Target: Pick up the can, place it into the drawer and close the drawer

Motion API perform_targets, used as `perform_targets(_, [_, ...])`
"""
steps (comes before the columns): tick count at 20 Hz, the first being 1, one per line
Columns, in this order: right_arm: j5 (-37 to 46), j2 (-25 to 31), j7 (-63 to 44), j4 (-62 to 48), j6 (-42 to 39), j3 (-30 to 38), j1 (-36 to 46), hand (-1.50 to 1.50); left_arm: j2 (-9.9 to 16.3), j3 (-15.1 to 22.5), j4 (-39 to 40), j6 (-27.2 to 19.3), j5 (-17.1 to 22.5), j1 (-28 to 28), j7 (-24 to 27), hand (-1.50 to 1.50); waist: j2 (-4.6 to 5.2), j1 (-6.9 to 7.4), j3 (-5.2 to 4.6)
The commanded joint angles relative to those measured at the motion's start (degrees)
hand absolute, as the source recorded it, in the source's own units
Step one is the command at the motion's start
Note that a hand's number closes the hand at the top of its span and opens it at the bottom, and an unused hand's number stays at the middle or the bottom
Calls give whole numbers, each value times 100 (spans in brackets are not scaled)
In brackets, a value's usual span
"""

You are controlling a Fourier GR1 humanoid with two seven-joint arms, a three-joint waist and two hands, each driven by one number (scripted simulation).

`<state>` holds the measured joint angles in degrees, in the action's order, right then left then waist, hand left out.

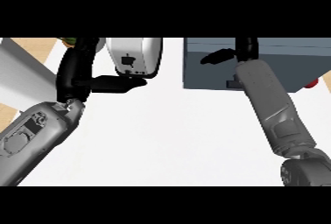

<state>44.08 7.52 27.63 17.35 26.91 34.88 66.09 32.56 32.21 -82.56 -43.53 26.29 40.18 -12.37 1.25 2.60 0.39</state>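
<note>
Seemingly the can point(137, 54) was the pale, glossy, rounded body near the top of the head view, left of centre. It looked silvery white, shading to grey along its right side, with a few small dark marks on its lower left face. Its upper end was cut off by the view's top edge, so I could not tell whether it stood upright or leaned. It sat above the white counter point(168, 135), well apart from the grey-blue drawer unit point(284, 61) at the upper right.

From the lower left corner the grey left forearm point(35, 135) rose to the black left hand point(76, 74). That hand was spread open: its fingers ran nearly straight up along the can's left side, while the thumb point(119, 83) stuck out to the right under the can and met its lower edge. Nothing was curled round the can.

On the right, the right forearm point(275, 109) climbed from the lower right corner to the right hand point(241, 50), which lay over the drawer unit's top face. Part of that hand ran out of view, so I could not tell whether it was open or closed, nor whether it held anything.

A small red shape point(312, 83) peeked out at the drawer unit's right edge, too little of it showing to name. A green and brown scrap point(68, 41) showed beside the left hand at the top.
</note>
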Motion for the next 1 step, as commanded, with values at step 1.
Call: perform_targets(1, [-594, -211, 231, 146, -51, 400, 136, -150, 31, -81, -124, 52, -63, -253, 2, -150, -66, -34, -32])
